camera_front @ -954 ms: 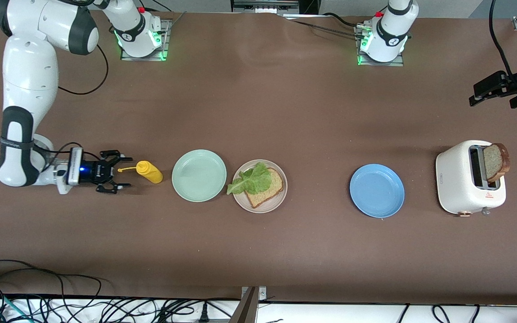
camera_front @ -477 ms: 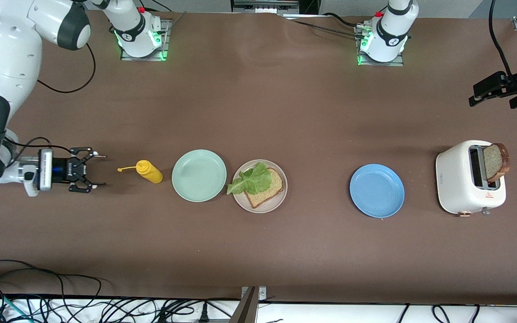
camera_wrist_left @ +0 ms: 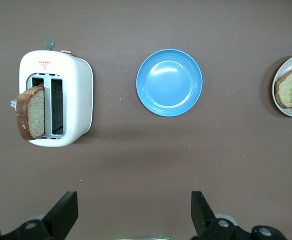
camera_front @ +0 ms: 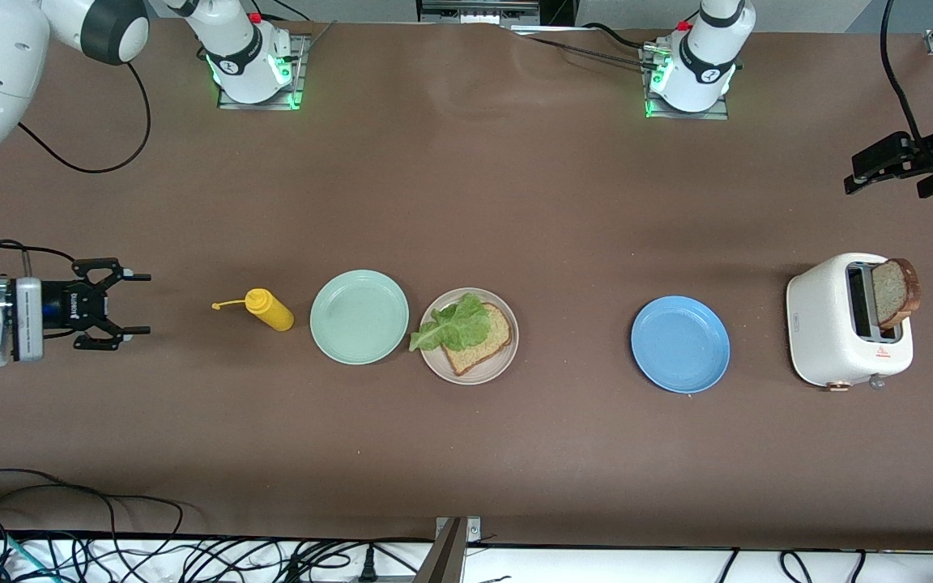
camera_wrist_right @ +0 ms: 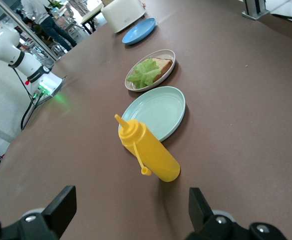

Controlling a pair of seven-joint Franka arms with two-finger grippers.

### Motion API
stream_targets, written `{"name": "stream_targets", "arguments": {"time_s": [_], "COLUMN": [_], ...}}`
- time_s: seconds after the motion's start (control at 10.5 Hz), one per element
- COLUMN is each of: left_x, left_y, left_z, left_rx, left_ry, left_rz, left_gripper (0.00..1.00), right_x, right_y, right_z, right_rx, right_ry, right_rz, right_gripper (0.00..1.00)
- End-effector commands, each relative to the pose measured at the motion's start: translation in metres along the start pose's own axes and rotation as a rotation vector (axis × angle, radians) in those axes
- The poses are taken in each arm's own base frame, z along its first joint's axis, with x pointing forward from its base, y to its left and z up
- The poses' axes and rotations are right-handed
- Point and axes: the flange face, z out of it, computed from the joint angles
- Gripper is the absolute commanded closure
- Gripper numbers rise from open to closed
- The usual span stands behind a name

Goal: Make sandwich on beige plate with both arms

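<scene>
Both jaws stand wide apart and hold nothing: the right gripper (camera_front: 136, 304) hovers well above the right arm's end of the brown, matte table (camera_front: 466, 453), and the left gripper (camera_front: 855, 172) hangs over the left arm's end, above the edge by a white toaster (camera_front: 827, 324) with rounded corners and a crusted bread slice (camera_front: 892, 291) sticking out of one slot. A tangle of black cables (camera_front: 110, 551) lies below the table's near edge. Along the table's middle sit a yellow squeeze bottle (camera_front: 268, 309) lying on its side, a smooth mint-green plate (camera_front: 359, 316), the beige plate (camera_front: 507, 356) carrying one speckled slice (camera_front: 487, 340) under a ruffled lettuce leaf (camera_front: 454, 324), and a glossy blue plate (camera_front: 679, 343).
</scene>
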Motion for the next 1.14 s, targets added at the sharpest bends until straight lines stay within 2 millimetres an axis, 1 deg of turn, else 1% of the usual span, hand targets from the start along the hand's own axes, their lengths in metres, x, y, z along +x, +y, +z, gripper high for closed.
{"name": "stream_targets", "arguments": {"time_s": [0.0,0.1,0.19,0.38,0.48,0.57,0.67,0.76,0.86,0.95,1.05], "left_x": [0.001,0.002,0.003,0.004,0.004,0.004,0.006,0.006,0.007,0.009,0.01], "left_y": [0.002,0.001,-0.001,-0.002,-0.004,-0.008,-0.01,-0.012,-0.013,-0.015,-0.019], "left_z": [-0.003,-0.002,-0.001,0.0,0.0,0.0,0.001,0.002,0.002,0.006,0.005], "left_rx": [-0.006,-0.003,-0.003,0.0,0.001,0.005,0.018,0.019,0.021,0.021,0.023], "left_ry": [0.002,0.0,-0.003,-0.003,-0.003,-0.001,0.002,0.0,0.002,-0.003,0.006], "left_rz": [0.001,0.002,0.005,0.006,0.001,-0.006,-0.008,-0.011,-0.013,-0.016,-0.024], "left_gripper": [0.0,0.0,0.0,0.0,0.0,0.0,0.0,0.0,0.0,0.0,0.0], "right_x": [0.051,0.07,0.077,0.086,0.095,0.11,0.121,0.136,0.14,0.136,0.139], "right_y": [-0.008,-0.012,-0.015,-0.019,-0.026,-0.042,-0.058,-0.072,-0.083,-0.091,-0.103], "right_z": [-0.006,-0.007,-0.01,-0.004,-0.001,-0.012,-0.023,-0.018,-0.017,-0.02,-0.019], "right_rx": [-0.017,-0.036,-0.051,-0.056,-0.052,-0.08,-0.124,-0.152,-0.188,-0.228,-0.27], "right_ry": [-0.098,-0.149,-0.176,-0.209,-0.227,-0.236,-0.274,-0.32,-0.342,-0.356,-0.376], "right_rz": [0.101,0.145,0.173,0.229,0.262,0.295,0.361,0.412,0.424,0.462,0.514], "right_gripper": [0.0,0.0,0.0,0.0,0.0,0.0,0.0,0.0,0.0,0.0,0.0]}}
